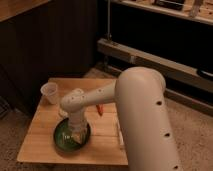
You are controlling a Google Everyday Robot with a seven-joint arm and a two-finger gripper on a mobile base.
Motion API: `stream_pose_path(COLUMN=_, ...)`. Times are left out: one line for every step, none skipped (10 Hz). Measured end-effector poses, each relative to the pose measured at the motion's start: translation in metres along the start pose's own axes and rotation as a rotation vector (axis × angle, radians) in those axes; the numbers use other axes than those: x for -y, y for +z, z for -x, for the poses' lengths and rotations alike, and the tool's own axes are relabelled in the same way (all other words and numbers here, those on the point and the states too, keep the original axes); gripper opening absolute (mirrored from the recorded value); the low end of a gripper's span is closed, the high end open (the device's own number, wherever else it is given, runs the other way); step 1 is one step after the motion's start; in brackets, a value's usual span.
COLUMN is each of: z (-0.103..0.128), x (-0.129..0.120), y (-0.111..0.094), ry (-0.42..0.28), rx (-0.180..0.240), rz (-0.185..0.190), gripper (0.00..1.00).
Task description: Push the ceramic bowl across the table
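Observation:
The dark-green ceramic bowl [67, 138] sits near the front edge of the light wooden table [105, 142], left of centre. My gripper [76, 134] reaches down from the white arm [135, 110] into the bowl, over its right half. The small translucent plastic cup [49, 93] stands upright at the table's back left, apart from the bowl.
A small orange object [99, 108] lies on the table behind the arm. A thin pale strip [119, 134] lies near the right front. Dark wooden cabinets stand behind the table, and a low metal shelf [150, 57] runs at the back right. Speckled floor surrounds the table.

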Motion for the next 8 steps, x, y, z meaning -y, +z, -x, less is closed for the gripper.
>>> stream_pose_path(z=-0.002, x=0.000, y=0.001, ry=-0.001, rx=0.002, rz=-0.001, gripper=0.09)
stream_pose_path(z=-0.006, x=0.000, y=0.002, ry=0.000, rx=0.003, rz=-0.002, gripper=0.09)
stream_pose_path(z=-0.008, x=0.000, y=0.003, ry=0.002, rx=0.003, rz=-0.002, gripper=0.09)
stream_pose_path(z=-0.013, x=0.000, y=0.004, ry=0.003, rx=0.002, rz=-0.005, gripper=0.09)
stream_pose_path(z=-0.015, x=0.000, y=0.005, ry=0.005, rx=0.004, rz=-0.006, gripper=0.09)
stream_pose_path(z=-0.021, x=0.000, y=0.006, ry=0.007, rx=0.004, rz=-0.008, gripper=0.09)
stream_pose_path(z=-0.024, x=0.000, y=0.007, ry=0.009, rx=0.005, rz=-0.009, gripper=0.09)
stream_pose_path(z=-0.026, x=-0.001, y=0.008, ry=0.012, rx=0.007, rz=-0.011, gripper=0.09)
